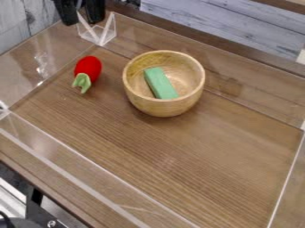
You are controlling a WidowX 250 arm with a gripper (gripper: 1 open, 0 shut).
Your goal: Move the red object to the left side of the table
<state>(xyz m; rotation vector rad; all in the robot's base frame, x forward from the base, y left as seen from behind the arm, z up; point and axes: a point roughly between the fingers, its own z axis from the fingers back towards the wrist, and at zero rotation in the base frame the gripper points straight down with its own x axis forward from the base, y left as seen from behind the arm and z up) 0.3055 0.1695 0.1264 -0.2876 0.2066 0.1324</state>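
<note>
The red object (87, 69), a small strawberry-like toy with a green stem end pointing toward the front, lies on the table (179, 165) at the left, a short way left of the wooden bowl. My gripper (80, 14) hangs high at the top left, behind and above the red object and well apart from it. Its two dark fingers stand open with nothing between them, and their upper part is cut off by the frame edge.
A round wooden bowl (165, 85) sits behind the table's middle with a flat green block (160, 84) inside it. Low clear acrylic walls (98, 34) edge the tabletop. A grey plank wall runs along the back.
</note>
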